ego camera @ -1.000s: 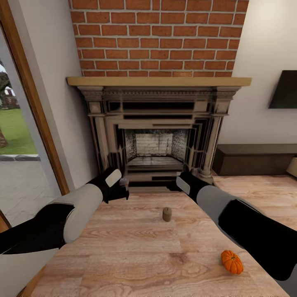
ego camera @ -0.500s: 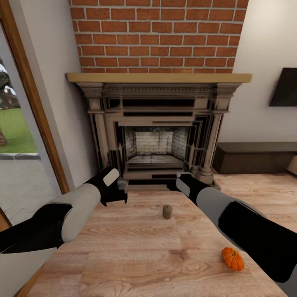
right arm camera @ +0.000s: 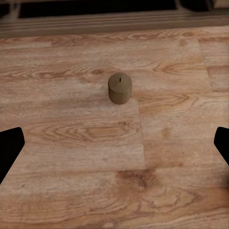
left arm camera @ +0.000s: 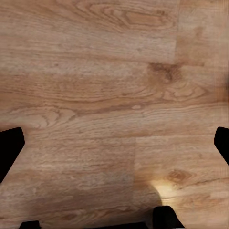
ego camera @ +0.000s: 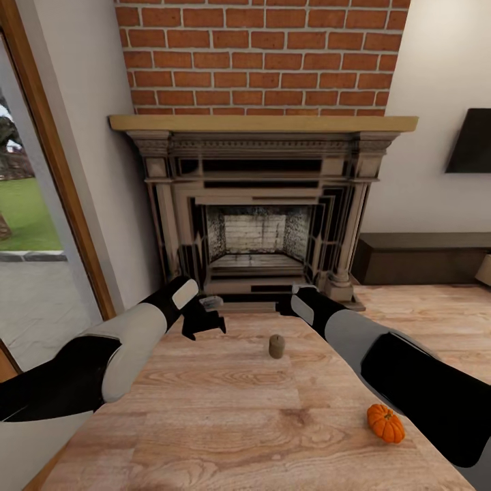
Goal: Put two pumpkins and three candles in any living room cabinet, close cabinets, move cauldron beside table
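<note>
Here one candle [ego camera: 276, 346] stood upright on the plank floor [ego camera: 225, 423], between the two grippers and slightly nearer the robot than both. The right gripper [ego camera: 286, 305] hung just beyond and to the right of it; in the right wrist view the candle [right arm camera: 119, 88] sat ahead of the spread black fingertips [right arm camera: 9, 148], apart from them, nothing held. The left gripper [ego camera: 204, 319] hovered left of the candle over bare planks, its fingers [left arm camera: 8, 149] wide apart and empty in the left wrist view.

Count: one candle, one pumpkin [ego camera: 385, 423], two grippers. The pumpkin lay on the floor near the right forearm, well apart from the candle.

Edges: stone fireplace surround [ego camera: 262, 204] straight ahead under a brick chimney [ego camera: 262, 58], hearth edge just past both grippers. Glass door with wood frame [ego camera: 58, 170] at left. Low dark cabinet [ego camera: 423, 259] along the right wall beneath the TV [ego camera: 472, 149]. Open floor lay around the candle and toward the cabinet.
</note>
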`<state>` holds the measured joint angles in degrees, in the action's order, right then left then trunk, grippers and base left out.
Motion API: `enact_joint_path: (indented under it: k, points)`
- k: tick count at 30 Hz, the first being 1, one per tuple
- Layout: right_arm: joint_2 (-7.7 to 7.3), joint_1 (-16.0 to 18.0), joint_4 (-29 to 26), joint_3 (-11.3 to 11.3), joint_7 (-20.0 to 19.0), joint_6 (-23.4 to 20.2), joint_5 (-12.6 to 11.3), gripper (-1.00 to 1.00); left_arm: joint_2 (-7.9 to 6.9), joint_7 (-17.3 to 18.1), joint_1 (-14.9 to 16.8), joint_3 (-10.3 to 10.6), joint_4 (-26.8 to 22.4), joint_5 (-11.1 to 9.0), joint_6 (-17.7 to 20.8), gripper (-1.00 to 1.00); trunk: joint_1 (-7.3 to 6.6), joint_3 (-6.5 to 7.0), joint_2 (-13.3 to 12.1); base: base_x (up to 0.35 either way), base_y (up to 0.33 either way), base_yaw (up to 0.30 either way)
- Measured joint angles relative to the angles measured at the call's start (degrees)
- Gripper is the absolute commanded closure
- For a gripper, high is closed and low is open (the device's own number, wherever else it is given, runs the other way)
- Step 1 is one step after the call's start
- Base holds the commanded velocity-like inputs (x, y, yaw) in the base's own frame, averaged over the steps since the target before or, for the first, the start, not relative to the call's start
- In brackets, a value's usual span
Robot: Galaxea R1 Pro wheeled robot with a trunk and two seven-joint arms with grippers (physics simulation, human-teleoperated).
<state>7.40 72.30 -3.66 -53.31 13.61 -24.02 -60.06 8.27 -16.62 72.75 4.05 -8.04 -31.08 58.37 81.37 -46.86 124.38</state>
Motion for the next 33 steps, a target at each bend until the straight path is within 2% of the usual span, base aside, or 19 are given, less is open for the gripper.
enact_joint_path:
  k: [5, 7, 10, 12, 18, 27, 33]
  points:
    - [0.06, 0.0, 0.1, 0.0, 0.0, -0.1, -0.1, -1.00, -0.64, -0.2, 0.0, 0.5, 0.5, 0.2, -0.4, -1.00, 0.00, 0.00, 0.0, 0.003, 0.000, 0.000]
    - [0.07, -0.1, 0.3, 0.0, 0.0, -0.4, -0.1, -1.00, -1.78, -0.2, 0.0, 0.6, 1.6, 0.4, -1.8, -1.00, 0.00, 0.00, 0.0, 0.084, 0.000, 0.000]
    - [0.11, -1.3, 0.6, 0.0, 0.0, -2.6, -0.2, -1.00, -2.60, -0.2, 0.0, 0.6, 2.5, 0.3, -4.3, -1.00, -0.02, 0.00, 0.0, 0.188, 0.000, 0.000]
    - [0.15, -2.0, 0.6, 0.0, 0.0, -6.2, -0.2, -1.00, -2.88, -0.2, 0.0, 0.6, 2.7, 0.3, -5.2, -1.00, -0.03, 0.00, 0.0, 0.268, 0.000, 0.000]
    - [0.03, -2.4, 0.3, 0.1, 0.0, -16.7, -0.1, -1.00, -2.88, -0.3, 0.0, 0.6, 2.9, 0.3, -5.9, -1.00, -0.03, 0.00, 0.0, 0.307, -0.001, 0.000]
    - [0.10, -2.5, 0.4, -0.1, 0.0, -19.8, -0.1, -1.00, -2.82, -0.3, 0.0, 0.6, 4.2, 0.2, -6.2, -1.00, -0.01, 0.00, 0.0, 0.105, -0.007, 0.000]
    - [0.15, -2.5, 0.2, 0.1, -0.1, -24.5, -0.1, -1.00, -2.65, -0.3, 0.0, 0.6, 4.3, 0.2, -6.2, -1.00, -0.03, 0.00, 0.0, 0.275, 0.000, 0.000]
